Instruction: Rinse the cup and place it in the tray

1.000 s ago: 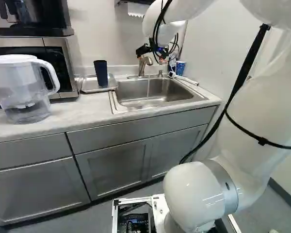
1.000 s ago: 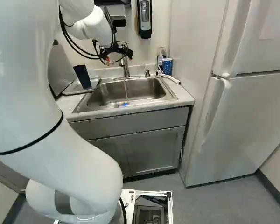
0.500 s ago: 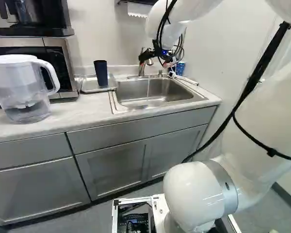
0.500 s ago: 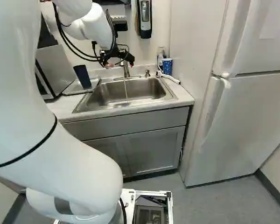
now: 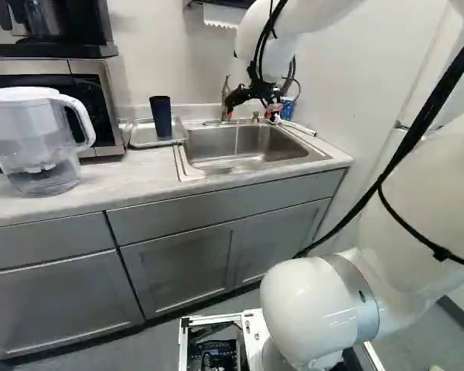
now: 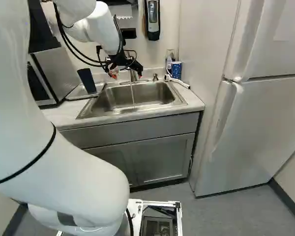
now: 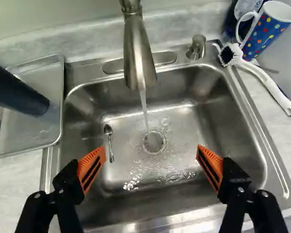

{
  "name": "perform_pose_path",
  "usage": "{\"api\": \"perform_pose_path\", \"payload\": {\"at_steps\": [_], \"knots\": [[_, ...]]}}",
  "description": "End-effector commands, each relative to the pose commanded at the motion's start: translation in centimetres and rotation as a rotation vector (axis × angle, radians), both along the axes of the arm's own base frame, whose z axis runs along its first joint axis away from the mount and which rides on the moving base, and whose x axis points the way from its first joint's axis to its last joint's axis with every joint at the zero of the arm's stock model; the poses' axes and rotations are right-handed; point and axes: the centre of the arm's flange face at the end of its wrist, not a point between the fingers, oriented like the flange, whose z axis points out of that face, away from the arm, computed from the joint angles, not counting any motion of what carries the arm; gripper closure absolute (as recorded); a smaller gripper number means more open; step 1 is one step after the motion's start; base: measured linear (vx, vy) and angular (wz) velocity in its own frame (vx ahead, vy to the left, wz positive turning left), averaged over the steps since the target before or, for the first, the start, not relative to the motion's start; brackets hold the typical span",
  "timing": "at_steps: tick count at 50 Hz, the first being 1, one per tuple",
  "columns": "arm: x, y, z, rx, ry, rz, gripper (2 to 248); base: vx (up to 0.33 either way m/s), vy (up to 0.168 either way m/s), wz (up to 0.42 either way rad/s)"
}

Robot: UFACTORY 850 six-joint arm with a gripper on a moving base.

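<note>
Above the sink, my gripper (image 5: 250,113) hangs with its orange-padded fingers wide apart. In the wrist view nothing is between the fingers of the gripper (image 7: 151,158), and the basin lies below them. Water runs from the faucet (image 7: 137,53) onto the drain (image 7: 154,142). A tall dark cup (image 5: 161,116) stands on the metal tray (image 5: 143,137) beside the sink (image 7: 184,116). In the wrist view the dark cup (image 7: 17,92) is well off to one side of the gripper. A blue dotted mug (image 7: 269,29) stands behind the sink's far corner from the tray.
A spoon (image 7: 110,141) lies in the basin. Beside the mug, a white-handled brush (image 7: 262,80) rests at the sink's corner. On the counter are a water pitcher (image 5: 39,147) and a microwave (image 5: 100,100). A refrigerator (image 6: 255,123) stands at the right of the right base view.
The arm has swung a little, shifting right in the left base view. My gripper has turned and lowered slightly over the sink, its fingers now showing spread. Cup, tray and mug have stayed put.
</note>
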Motion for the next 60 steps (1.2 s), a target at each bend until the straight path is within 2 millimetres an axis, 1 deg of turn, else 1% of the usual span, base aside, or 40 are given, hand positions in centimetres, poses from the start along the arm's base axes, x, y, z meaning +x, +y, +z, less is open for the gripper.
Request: {"api": "perform_pose_path", "payload": {"at_steps": [34, 60], "knots": [[0.0, 0.0, 0.0, -0.001, 0.003, 0.0, 3, 0.0, 0.0, 0.0], [1.1, 0.2, 1.0, 0.05, -0.162, -0.021, 3, 0.0, 0.0, 0.0]]}}
